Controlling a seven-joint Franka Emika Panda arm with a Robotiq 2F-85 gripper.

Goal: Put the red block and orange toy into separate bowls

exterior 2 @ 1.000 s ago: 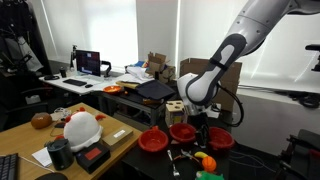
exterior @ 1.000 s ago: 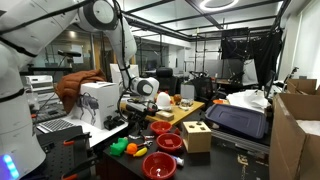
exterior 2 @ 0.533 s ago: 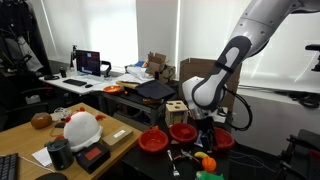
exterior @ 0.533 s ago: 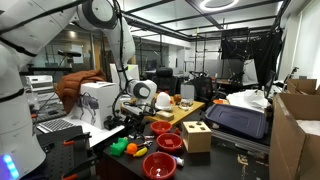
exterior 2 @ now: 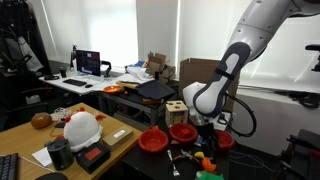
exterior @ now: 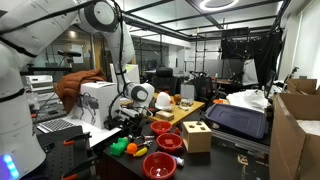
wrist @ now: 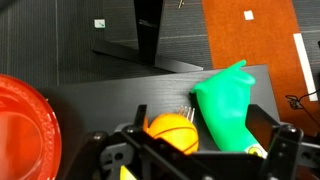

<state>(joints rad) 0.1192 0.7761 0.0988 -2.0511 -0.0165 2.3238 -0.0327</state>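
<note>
Robot's gripper point(wrist: 200, 150) is spread wide in the wrist view, with its two black fingers point(wrist: 115, 160) far apart, and it holds nothing. The small, round, bright orange toy point(wrist: 173, 131) lies on the dark table point(wrist: 120, 95) between the fingers, closer to one of them. I cannot tell if that finger touches it. Right beside the orange toy lies a green toy point(wrist: 225, 105) with a pointed top. A bit of a yellow piece point(wrist: 256, 152) peeks out by the orange toy. One shiny red round plastic bowl point(wrist: 22, 125) shows at the edge of the wrist view, apart from the toys. In both exterior views the big white robot arm point(exterior 2: 225, 75) bends down, and the gripper point(exterior 2: 205, 148) hangs low over the orange toy point(exterior 2: 207, 160) near the table's edge. Three red bowls point(exterior 2: 152, 141) sit close together on the table, near the toys. A tan wooden box point(exterior: 196, 136) stands just beside the bowls.
</note>
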